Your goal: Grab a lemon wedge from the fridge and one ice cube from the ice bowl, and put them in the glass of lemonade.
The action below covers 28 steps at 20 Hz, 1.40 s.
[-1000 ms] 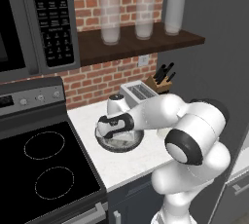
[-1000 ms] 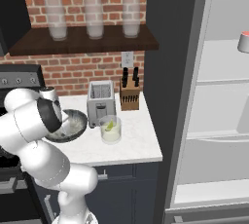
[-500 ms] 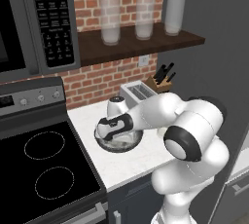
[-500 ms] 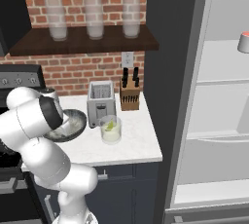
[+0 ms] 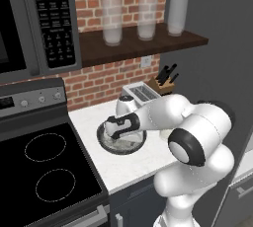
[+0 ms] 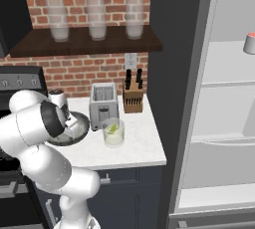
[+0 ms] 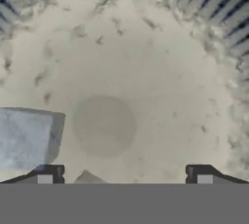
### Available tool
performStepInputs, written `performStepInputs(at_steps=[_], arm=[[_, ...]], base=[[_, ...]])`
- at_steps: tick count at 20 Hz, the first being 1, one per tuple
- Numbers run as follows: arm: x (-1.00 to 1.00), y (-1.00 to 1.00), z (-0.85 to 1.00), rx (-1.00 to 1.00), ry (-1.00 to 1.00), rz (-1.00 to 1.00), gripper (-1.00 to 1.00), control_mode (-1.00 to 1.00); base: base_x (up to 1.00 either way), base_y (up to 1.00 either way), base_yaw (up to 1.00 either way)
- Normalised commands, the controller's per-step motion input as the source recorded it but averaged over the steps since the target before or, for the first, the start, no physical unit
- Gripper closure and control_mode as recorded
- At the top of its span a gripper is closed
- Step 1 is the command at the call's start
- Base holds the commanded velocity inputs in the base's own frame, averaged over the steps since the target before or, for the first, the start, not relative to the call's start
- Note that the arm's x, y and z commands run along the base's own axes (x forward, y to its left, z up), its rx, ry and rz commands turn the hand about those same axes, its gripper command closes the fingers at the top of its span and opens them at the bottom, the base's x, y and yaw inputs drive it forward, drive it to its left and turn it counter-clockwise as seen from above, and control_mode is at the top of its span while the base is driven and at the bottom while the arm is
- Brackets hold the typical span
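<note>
The ice bowl (image 5: pixel 129 147) sits on the white counter between stove and toaster. Its pale speckled floor (image 7: pixel 146 72) is seen close up in the hand view. My gripper (image 5: pixel 116 133) reaches down into it, open, with nothing between its fingers. One grey-white ice cube (image 7: pixel 26 138) lies on the bowl floor, just beyond my left fingertip (image 7: pixel 46 174) and off to that side. The glass of lemonade (image 6: pixel 113 132) stands right of the bowl (image 6: pixel 77 123), with a yellow-green lemon wedge (image 6: pixel 114 128) in it. The fridge (image 6: pixel 219 73) stands open at the right.
A toaster (image 6: pixel 103 104) and a knife block (image 6: pixel 132 96) stand behind the glass against the brick wall. The black stove (image 5: pixel 44 171) lies left of the bowl. Tall glasses (image 5: pixel 112 21) line the shelf above. A red-topped cup (image 6: pixel 249 43) rests on a fridge shelf.
The hand has shifted very slightly over the bowl. Its jaws have stayed open, and the bowl and the glass have not moved.
</note>
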Motion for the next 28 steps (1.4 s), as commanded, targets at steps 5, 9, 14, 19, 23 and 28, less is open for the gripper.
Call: performStepInputs(at_steps=[5, 9, 14, 19, 23, 28], arm=[[0.00, -0.10, -0.11, 0.00, 0.01, 0.00, -1.00, -1.00], [-0.30, 0.00, -0.01, 0.00, 0.01, 0.00, -1.00, -1.00], [-0.47, 0.00, 0.00, 0.01, 0.00, 0.00, -1.00, -1.00], [-0.12, 0.01, 0.01, 0.00, -0.02, 0.00, -1.00, -1.00], [0.00, 0.00, 0.00, 0.00, 0.00, 0.00, -1.00, -1.00], [-0.12, 0.00, -0.07, 0.00, 0.00, 0.00, -1.00, -1.00]], base=[[0.00, 0.00, 0.00], [0.00, 0.00, 0.00], [0.00, 0.00, 0.00], [0.00, 0.00, 0.00], [0.00, 0.00, 0.00], [0.00, 0.00, 0.00]])
